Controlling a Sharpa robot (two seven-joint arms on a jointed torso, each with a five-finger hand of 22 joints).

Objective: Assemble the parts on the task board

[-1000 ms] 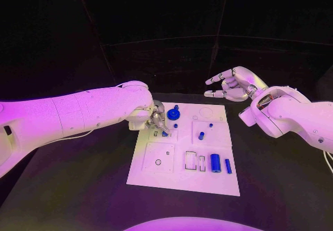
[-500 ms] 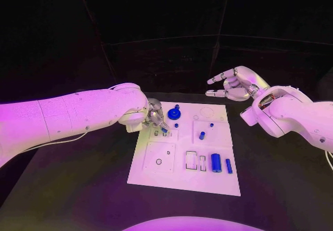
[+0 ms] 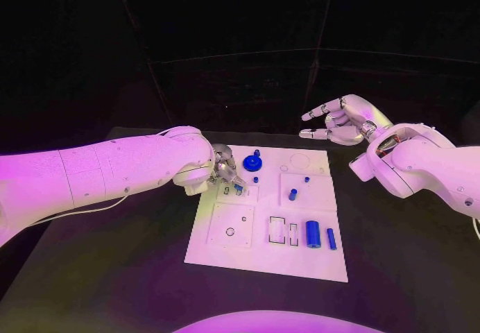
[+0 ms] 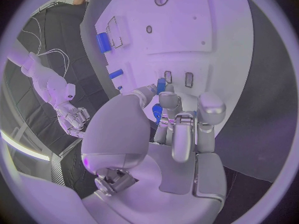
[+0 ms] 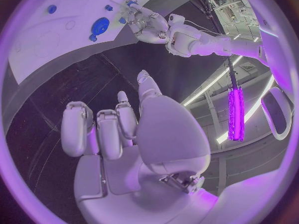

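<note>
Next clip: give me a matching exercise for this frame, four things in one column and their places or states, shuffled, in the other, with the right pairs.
Things:
1. left hand
2. right hand
3. blue disc
4. blue cylinder

Places or states:
A. lying on the board's near part, beside a thinner blue bar
B. raised beyond the board's far right corner, holding nothing
C. on the board's far part, just right of the left hand
D. at the board's left edge, fingers down on a small blue part

Pairs: 1-D, 2-B, 3-C, 4-A
</note>
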